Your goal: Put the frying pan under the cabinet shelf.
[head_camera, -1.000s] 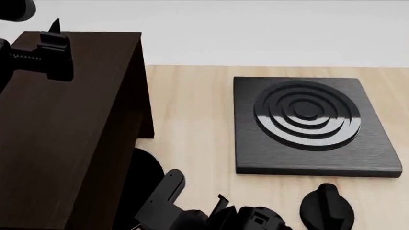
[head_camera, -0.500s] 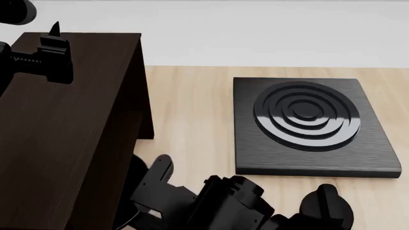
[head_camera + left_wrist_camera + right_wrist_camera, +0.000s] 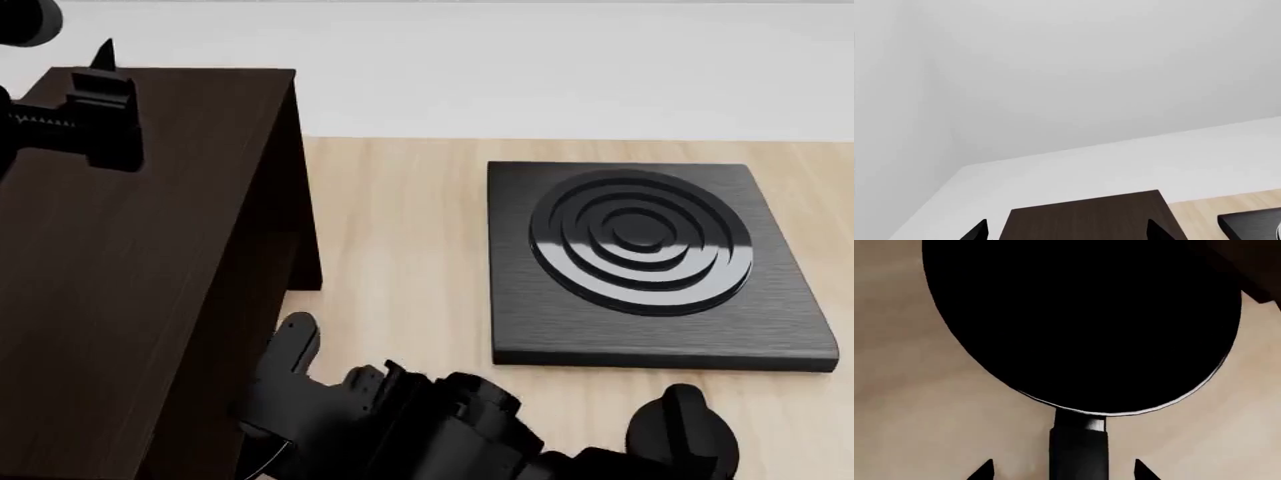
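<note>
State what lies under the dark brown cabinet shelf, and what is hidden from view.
In the right wrist view, the frying pan sits in deep shadow, its far edge by the cabinet shelf. How far under it reaches is hidden; in the head view the right arm covers that spot.

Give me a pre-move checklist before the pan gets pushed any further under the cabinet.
1. Pan lined up with the right claw: ok, the handle runs between the fingertips.
2. Claw closed on the handle: no, the fingertips sit apart either side of it.
3. Pan heading into the cabinet: ok, its far edge lies in shadow by the dark wood.
4. Left claw out of the way: ok, it is raised over the cabinet top.
5. Burner plate and knob away from the pan: ok.
</note>
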